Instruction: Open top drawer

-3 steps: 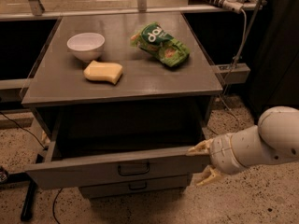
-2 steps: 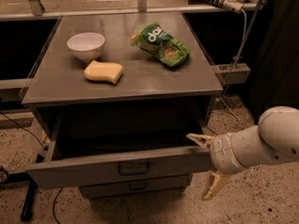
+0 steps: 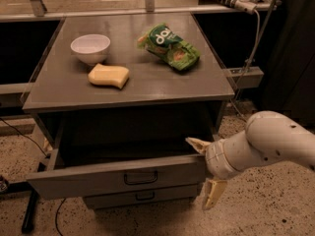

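The top drawer (image 3: 118, 176) is a grey metal drawer with a wide flat front and a small black bar handle (image 3: 140, 178) at its centre. It stands pulled out from the cabinet, its dark inside showing. My gripper (image 3: 203, 173) is at the drawer front's right end, on a white arm coming in from the right. Its fingers are spread open, one fingertip (image 3: 194, 143) at the drawer's top right corner and the other (image 3: 211, 196) below the front. It holds nothing.
A lower drawer (image 3: 140, 196) sits shut under the top one. On the cabinet top (image 3: 147, 82) are a white bowl (image 3: 90, 48), a yellow sponge (image 3: 108, 75) and a green snack bag (image 3: 170, 47). Cables and a rail run at the right. Speckled floor lies below.
The gripper's fingers have spread wider apart, the lower one swinging down below the drawer front. The drawer stays pulled out.
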You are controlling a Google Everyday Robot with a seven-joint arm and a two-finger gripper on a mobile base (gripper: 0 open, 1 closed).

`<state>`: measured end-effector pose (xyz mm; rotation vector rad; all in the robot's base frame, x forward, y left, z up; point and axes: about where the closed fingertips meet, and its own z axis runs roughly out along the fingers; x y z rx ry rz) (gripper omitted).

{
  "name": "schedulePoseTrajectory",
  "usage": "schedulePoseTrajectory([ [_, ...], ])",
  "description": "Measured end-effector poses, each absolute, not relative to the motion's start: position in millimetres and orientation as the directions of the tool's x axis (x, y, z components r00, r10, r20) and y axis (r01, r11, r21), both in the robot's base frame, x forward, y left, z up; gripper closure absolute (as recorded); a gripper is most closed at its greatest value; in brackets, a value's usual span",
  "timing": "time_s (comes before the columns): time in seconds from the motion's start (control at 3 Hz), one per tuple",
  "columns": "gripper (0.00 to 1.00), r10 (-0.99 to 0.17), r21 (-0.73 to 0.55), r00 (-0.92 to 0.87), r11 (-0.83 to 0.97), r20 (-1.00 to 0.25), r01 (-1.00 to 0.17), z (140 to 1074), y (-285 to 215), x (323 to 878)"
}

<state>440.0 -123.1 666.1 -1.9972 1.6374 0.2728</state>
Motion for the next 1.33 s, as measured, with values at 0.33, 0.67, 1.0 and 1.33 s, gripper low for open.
schedulePoseTrajectory([
  [0.33,0.0,-0.845,-0.274,0.245,-0.122,-0.476,-0.954,666,-121,440],
  [0.67,0.19,-0.845,-0.274,0.245,-0.122,-0.476,-0.954,666,-121,440],
  [1.0,0.42,-0.837,-0.279,0.258,-0.132,-0.483,-0.951,671,-119,440],
  [1.33,0.65,-0.81,-0.293,0.288,-0.151,-0.511,-0.944,688,-119,424],
])
